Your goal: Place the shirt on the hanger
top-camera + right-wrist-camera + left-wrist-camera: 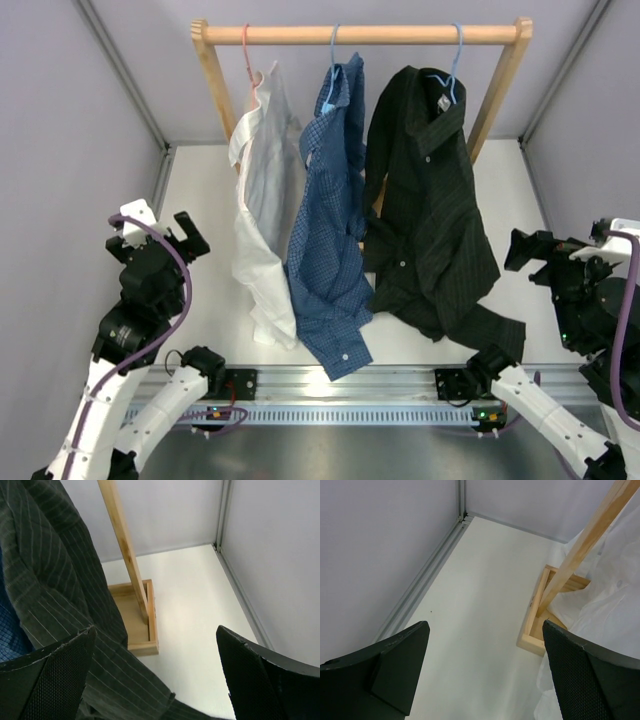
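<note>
The black pinstriped shirt [430,210] hangs from the light-blue wire hanger [452,75], whose hook is over the right end of the wooden rail [370,34]. Its hem and a sleeve trail onto the table. In the right wrist view the shirt [55,580] fills the left side, close to the left finger. My right gripper [560,250] [156,632] stands open and empty, to the right of the shirt. At the table's left side my left gripper [160,235] [485,630] is open too, with nothing between its fingers.
A white shirt [262,190] on a pink hanger and a blue checked shirt [330,230] on a light-blue hanger hang left of the black one. The rack's wooden feet [545,615] [142,625] rest on the white table. Grey walls enclose the back and both sides.
</note>
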You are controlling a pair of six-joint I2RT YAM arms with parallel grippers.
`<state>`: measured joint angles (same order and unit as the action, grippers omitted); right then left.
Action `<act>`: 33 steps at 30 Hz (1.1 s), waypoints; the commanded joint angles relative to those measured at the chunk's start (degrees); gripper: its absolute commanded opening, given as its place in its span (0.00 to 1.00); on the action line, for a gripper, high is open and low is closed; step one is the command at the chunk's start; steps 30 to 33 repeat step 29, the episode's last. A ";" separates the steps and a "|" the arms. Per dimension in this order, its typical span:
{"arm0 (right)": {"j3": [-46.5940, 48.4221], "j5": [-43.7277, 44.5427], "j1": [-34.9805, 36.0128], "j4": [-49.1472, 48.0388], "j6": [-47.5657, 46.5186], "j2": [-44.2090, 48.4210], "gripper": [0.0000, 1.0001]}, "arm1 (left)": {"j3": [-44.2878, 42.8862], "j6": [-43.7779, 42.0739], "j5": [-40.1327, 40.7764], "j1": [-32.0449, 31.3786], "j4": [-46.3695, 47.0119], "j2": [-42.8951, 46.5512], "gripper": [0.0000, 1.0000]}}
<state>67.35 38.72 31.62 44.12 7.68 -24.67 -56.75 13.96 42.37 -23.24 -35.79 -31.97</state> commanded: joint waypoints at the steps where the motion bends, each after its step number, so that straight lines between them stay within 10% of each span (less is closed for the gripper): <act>1: -0.38 -0.57 -0.06 6.67 3.03 2.16 0.99 | -0.20 -0.42 -0.53 0.48 0.39 1.72 0.98; 33: -4.42 -1.02 -0.06 4.05 2.25 1.90 1.00 | 3.40 -4.02 -9.32 -0.40 -3.76 12.54 0.98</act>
